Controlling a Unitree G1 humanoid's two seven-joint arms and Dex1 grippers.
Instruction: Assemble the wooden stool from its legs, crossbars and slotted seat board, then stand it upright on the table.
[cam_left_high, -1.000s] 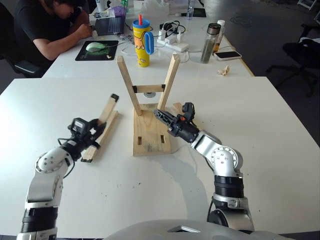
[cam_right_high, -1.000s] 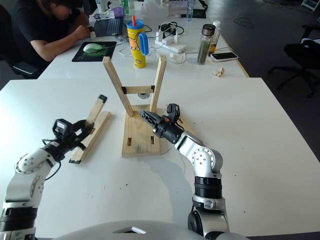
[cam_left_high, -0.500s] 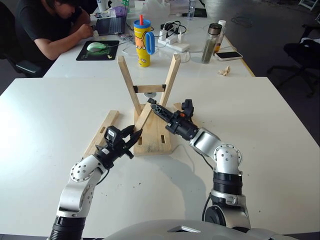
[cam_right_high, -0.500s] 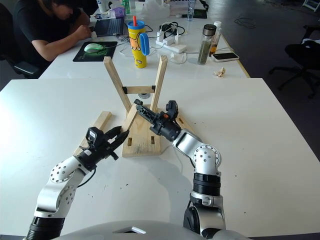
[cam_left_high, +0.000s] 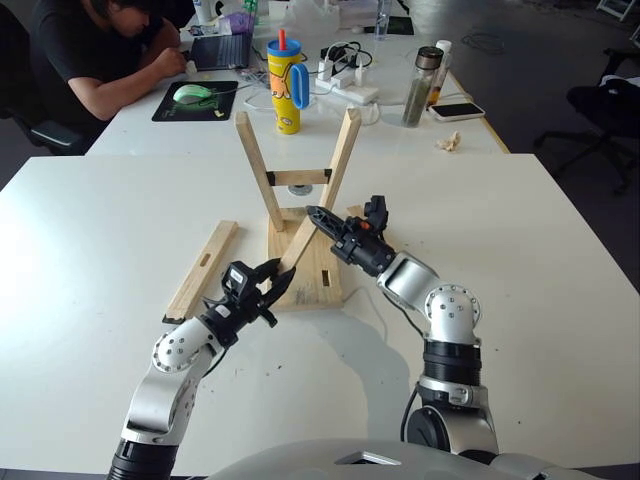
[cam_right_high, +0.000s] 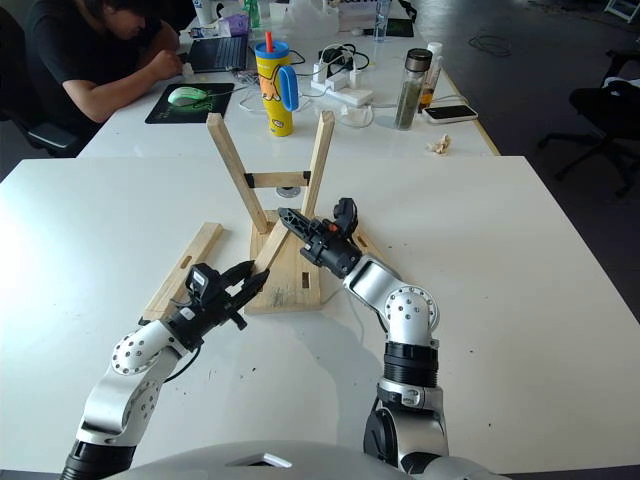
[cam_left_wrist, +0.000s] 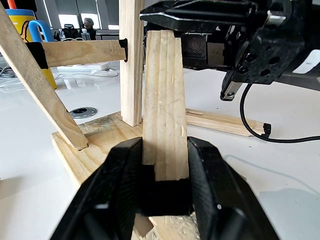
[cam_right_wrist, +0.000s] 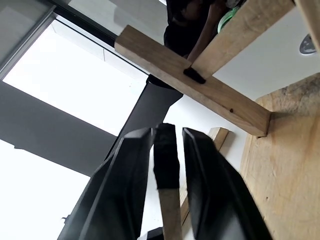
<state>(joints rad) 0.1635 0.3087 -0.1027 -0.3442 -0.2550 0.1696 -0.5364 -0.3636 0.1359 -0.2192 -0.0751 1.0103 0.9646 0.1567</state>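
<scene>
Two legs (cam_left_high: 258, 170) stand in the far slots of the seat board (cam_left_high: 322, 287) and splay apart towards their tops. A crossbar (cam_left_high: 298, 178) joins them about halfway up. The seat board lies flat at the centre of the white worktop (cam_left_high: 560, 300), and its two near slots are unfilled.

One further leg, the third leg (cam_left_high: 296, 247), is held off the worktop between both arms. It slopes up from near left to far right over the left part of the board.

- Left gripper (cam_left_wrist: 165, 146): at the board's near left corner. Its fingers (cam_left_wrist: 120, 175) are narrowed and clamped on the lower end of the third leg, one on each side.
- Right gripper (cam_left_high: 316, 217): above the middle of the board, just near of the standing pair. Its fingers (cam_right_wrist: 130, 165) are close together and pinch the black-capped upper end of the third leg.

A fourth leg (cam_left_high: 203, 268) lies flat on the worktop left of the board, apart from it, with a slot showing in its upper face. A wooden strip (cam_left_wrist: 225, 121) lies flat just beyond the board's right edge, behind the right gripper. I cannot tell whether it touches the board.

A yellow cup (cam_left_high: 284, 85) and a bottle (cam_left_high: 422, 85) stand on a separate worktop at the far side.
</scene>
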